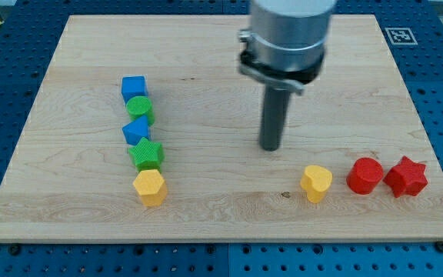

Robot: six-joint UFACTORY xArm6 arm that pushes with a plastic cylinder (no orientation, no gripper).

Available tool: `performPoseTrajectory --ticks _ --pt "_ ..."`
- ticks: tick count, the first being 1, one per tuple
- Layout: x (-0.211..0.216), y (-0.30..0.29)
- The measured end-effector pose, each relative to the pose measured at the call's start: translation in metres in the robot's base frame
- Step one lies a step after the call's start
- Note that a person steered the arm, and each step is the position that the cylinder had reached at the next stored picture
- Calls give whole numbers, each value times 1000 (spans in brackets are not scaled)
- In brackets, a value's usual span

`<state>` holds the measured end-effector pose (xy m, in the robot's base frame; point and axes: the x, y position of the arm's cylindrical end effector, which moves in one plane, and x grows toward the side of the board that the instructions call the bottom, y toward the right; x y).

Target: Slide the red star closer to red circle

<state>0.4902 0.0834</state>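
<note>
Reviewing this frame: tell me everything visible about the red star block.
The red star is a small, chunky, matte red block with blunt points, lying flat on the wooden board near its bottom right corner in the view. The red circle sits right beside it on the view's left, touching or nearly so; I cannot tell which. My tip is well off to the upper left, not touching it.

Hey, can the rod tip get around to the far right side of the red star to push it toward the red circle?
Probably yes: my tip is over open board to the upper left of the yellow heart in the view, with open board above the red circle and red star.
</note>
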Motion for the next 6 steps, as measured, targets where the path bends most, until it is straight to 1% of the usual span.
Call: performPoseTrajectory --ticks 2,3,4,5,6 --pt "-2 138" --pt "26 197" --pt "77 206" --pt "85 199" --pt "75 179"
